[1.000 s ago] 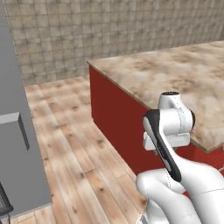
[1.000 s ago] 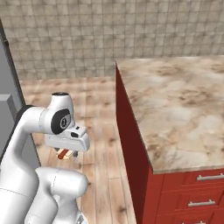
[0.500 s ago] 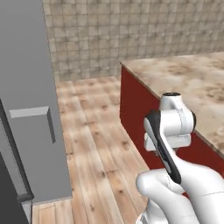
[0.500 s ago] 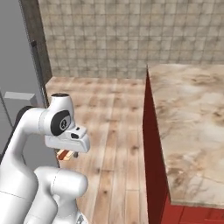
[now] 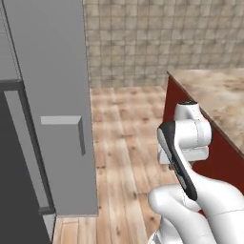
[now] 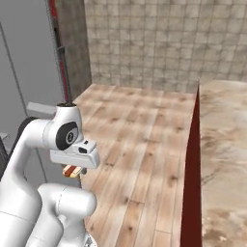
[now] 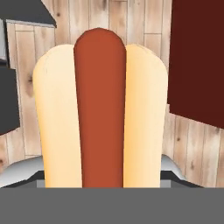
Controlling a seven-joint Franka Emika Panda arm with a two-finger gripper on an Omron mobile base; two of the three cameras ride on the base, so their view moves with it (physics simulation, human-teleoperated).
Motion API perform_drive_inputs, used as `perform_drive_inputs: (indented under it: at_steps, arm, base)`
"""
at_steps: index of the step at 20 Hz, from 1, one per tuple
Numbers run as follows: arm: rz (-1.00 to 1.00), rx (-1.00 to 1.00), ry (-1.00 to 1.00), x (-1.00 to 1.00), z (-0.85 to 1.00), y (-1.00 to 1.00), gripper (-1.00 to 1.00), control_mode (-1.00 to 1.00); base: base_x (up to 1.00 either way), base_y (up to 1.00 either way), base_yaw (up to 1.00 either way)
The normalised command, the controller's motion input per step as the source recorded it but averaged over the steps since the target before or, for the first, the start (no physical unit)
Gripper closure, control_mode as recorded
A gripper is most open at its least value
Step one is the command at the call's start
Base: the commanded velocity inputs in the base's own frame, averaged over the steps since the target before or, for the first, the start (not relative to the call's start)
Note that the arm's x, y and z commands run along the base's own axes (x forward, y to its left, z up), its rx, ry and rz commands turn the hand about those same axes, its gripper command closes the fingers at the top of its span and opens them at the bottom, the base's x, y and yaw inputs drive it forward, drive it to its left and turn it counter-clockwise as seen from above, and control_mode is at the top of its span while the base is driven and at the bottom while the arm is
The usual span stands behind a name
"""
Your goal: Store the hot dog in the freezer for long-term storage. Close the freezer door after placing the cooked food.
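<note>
Hot dog (image 7: 99,109): clamped in gripper (image 6: 72,171), carried low over wooden floor (image 5: 128,143), tan bun end peeking out under the wrist. Grey fridge (image 5: 52,95): swung in at 9 o'clock with the base's turn (island counter (image 5: 214,95) slid off toward 3). Freezer approach underway; placing and door-closing outstanding

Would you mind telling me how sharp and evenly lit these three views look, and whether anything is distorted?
Left base view: soft, flat light, no glare on the grey fridge door. Right base view: slightly blurry, the hot dog a small smudge under the hand. Hand view: the hot dog looms oversized from closeness, edges soft.
</note>
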Motion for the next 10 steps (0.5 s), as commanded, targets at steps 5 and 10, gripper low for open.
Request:
perform_drive_inputs:
  at_steps: [5, 10]
  arm:
    - [0.00, 0.00, 0.00, 0.00, 0.00, 0.00, 1.00, 1.00]
    - [0.00, 0.00, 0.00, 0.00, 0.00, 0.00, 1.00, 1.00]
  base:
    - [0.11, 0.13, 0.47]
    - [0.04, 0.08, 0.46]
